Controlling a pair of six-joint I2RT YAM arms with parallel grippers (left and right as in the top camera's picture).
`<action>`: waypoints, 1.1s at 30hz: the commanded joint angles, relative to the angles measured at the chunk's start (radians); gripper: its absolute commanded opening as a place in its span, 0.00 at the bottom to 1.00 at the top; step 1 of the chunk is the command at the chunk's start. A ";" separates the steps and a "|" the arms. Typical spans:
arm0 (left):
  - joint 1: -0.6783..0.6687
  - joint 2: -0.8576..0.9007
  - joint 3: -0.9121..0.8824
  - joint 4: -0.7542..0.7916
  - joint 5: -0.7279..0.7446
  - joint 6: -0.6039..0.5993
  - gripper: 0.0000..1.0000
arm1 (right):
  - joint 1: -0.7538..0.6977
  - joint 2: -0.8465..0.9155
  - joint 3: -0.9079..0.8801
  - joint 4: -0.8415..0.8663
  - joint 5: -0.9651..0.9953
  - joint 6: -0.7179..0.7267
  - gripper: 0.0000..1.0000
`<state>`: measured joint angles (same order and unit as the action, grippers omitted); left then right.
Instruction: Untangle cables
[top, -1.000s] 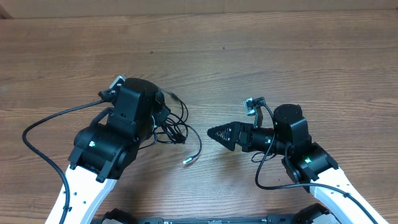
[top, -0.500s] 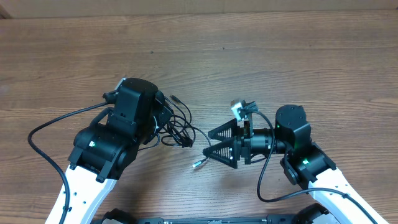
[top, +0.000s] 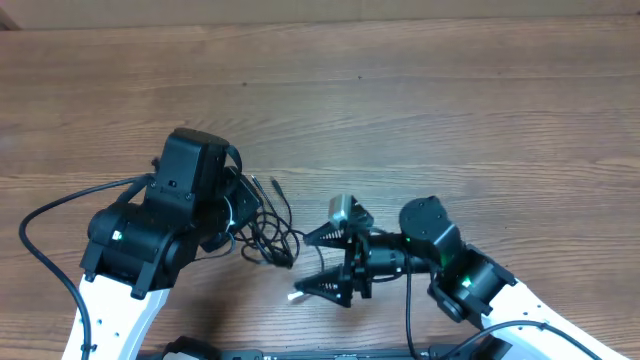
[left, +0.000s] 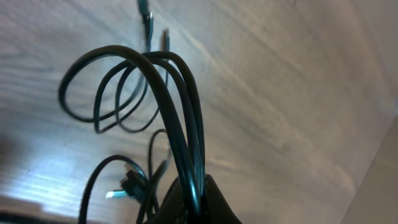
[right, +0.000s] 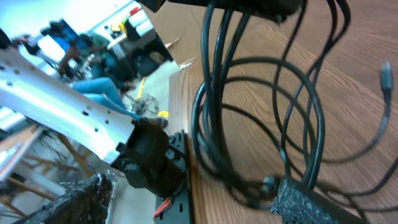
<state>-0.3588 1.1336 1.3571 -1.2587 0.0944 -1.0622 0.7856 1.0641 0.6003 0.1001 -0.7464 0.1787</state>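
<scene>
The cable tangle (top: 268, 228) hangs above the wooden tabletop (top: 450, 100) between the two arms, a knot of thin black loops. Its upper strands are drawn up into the left hand (left: 194, 198). In the left wrist view four or five strands run side by side and are pinched together where the dark fingers close on them, so this hand is holding the tangle. Beyond the grip the loops (left: 121, 84) fan out over the wood.

The left arm's bulky black wrist (top: 190, 190) sits just left of the tangle and covers that side of it from overhead. A white arm link (right: 62, 102) and a black joint (right: 149, 155) are to the left of the loops in the right wrist view.

The right hand (top: 332, 262) is just right of the tangle and faces it, spread wide. One finger (top: 322, 236) is level with the knot and the other is lower. In the right wrist view its dark padded finger (right: 323, 205) sits against the bottom of the loops, though I cannot tell if it presses on them.

A pale plug end (top: 298, 296) is below the tangle, just beside the lower finger. Another dark connector (top: 274, 184) points away above the tangle.
</scene>
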 joint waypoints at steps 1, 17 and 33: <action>0.006 0.024 0.031 -0.044 0.053 0.069 0.04 | 0.044 -0.013 0.009 -0.002 0.093 -0.058 0.83; 0.006 0.071 0.031 -0.082 0.090 0.093 0.04 | 0.079 -0.013 0.009 -0.099 0.207 -0.193 0.77; 0.005 0.073 0.030 -0.077 0.109 -0.002 0.04 | 0.102 0.031 0.008 -0.117 0.150 -0.264 0.65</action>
<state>-0.3592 1.2011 1.3621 -1.3392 0.1791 -1.0439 0.8757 1.0756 0.6003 -0.0196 -0.5812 -0.0685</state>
